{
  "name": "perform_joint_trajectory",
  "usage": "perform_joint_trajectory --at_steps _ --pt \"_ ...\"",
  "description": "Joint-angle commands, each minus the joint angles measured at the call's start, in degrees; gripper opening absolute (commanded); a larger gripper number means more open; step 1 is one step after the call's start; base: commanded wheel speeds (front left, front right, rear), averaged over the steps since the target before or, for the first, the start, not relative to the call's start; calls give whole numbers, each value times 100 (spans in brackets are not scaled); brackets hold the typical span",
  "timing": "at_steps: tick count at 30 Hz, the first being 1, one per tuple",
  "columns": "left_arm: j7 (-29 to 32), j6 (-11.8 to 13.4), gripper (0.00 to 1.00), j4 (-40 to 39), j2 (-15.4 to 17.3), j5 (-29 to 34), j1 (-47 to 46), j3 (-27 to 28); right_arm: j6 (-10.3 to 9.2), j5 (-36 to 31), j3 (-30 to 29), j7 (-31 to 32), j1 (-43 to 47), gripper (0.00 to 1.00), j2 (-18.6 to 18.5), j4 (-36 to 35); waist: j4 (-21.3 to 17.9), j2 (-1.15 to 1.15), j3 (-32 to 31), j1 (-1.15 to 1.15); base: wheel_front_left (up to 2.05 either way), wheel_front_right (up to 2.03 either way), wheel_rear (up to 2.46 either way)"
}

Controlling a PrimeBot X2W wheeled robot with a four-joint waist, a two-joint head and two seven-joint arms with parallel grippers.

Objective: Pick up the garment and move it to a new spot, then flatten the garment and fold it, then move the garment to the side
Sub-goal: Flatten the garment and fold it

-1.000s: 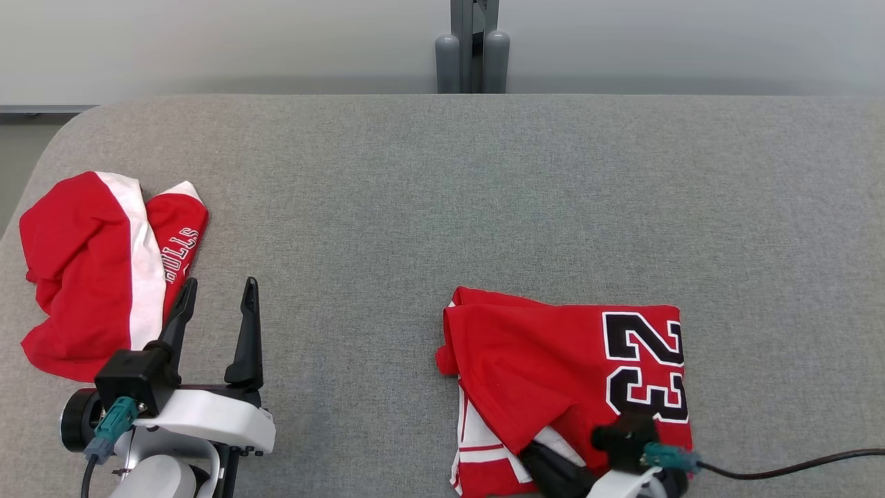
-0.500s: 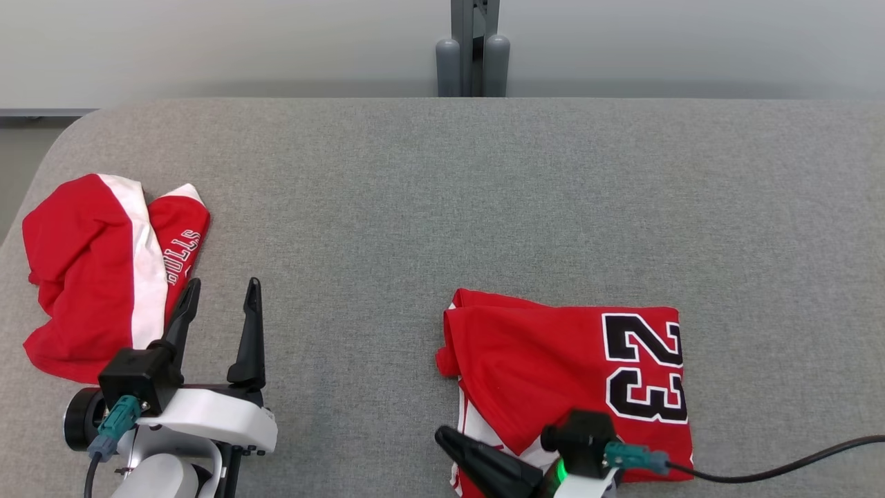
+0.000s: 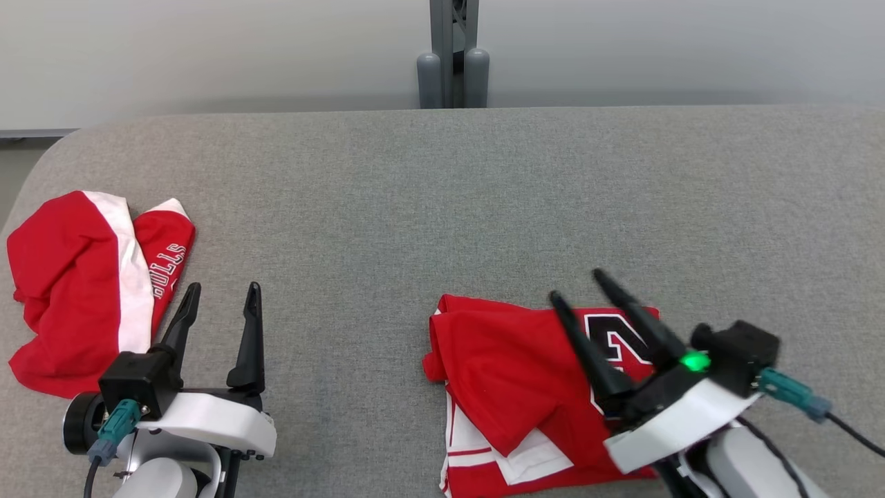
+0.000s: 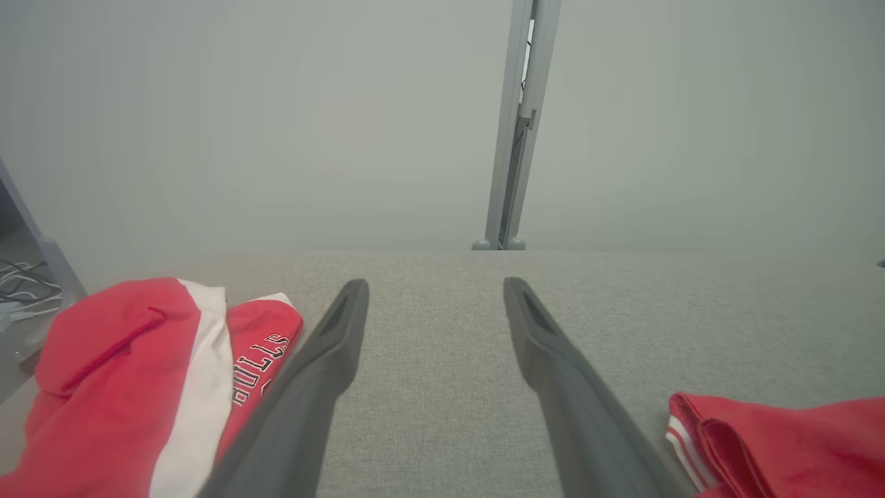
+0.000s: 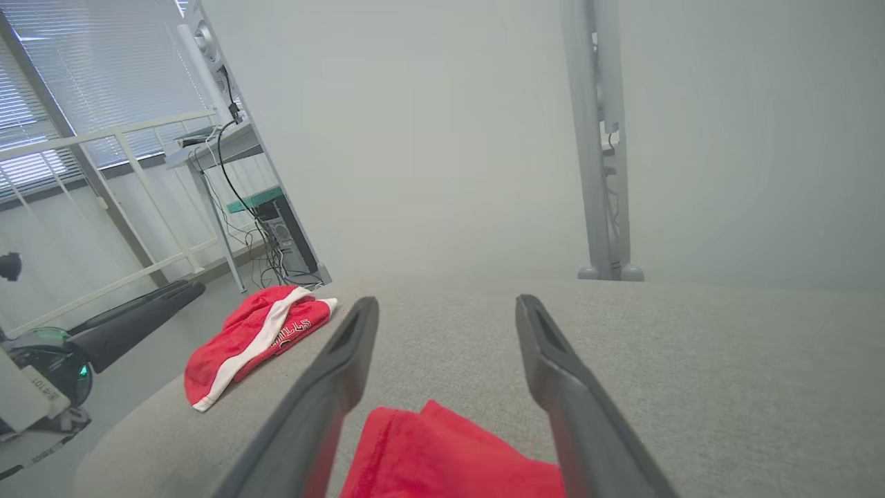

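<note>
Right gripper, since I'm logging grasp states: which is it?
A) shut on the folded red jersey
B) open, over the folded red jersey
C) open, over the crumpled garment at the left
B: the right gripper has its fingers apart, nothing clamped between them, over the folded red jersey.

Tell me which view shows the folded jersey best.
Head view: the jersey lies nearly whole, though the right gripper covers part of it. Left wrist view catches one corner; right wrist view, a red edge.
</note>
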Motion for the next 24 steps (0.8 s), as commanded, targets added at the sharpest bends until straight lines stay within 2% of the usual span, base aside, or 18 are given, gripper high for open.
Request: perform_joint_trajectory --at_steps 1,6,7,9,10,12,17,24 --pt "-17 -6 100 -12 44 16 1 9 -2 -213 -371 -37 162 100 4 -19 -17 0 -1 0 0 0 0" --pt "-2 1 100 -26 58 23 -12 -13 -2 -777 -1428 -42 503 100 66 -50 -63 0 -4 0 0 0 0" --pt "0 8 100 -33 64 24 -11 -20 -2 -964 -1833 -40 652 100 76 -59 -83 0 -7 0 0 0 0" --pt "2 18 100 -41 73 21 5 -23 -2 -1109 -2201 19 799 100 81 -88 -107 0 -13 0 0 0 0" --pt "6 22 100 -43 76 20 26 -32 -2 -1236 -2564 76 947 100 70 -130 -132 0 -29 0 0 0 0" --pt "7 32 100 -46 87 16 58 -40 -2 -1322 -2879 150 1096 100 83 -196 -165 0 -61 0 0 0 0" --pt "6 73 100 -119 133 3 175 -45 -2 -1504 -3386 356 1397 100 120 -353 -225 0 -156 0 0 0 0" --pt "37 166 100 -266 197 -43 387 -39 -2 -1620 -3646 581 1742 100 234 -554 -233 0 -281 0 0 0 0"
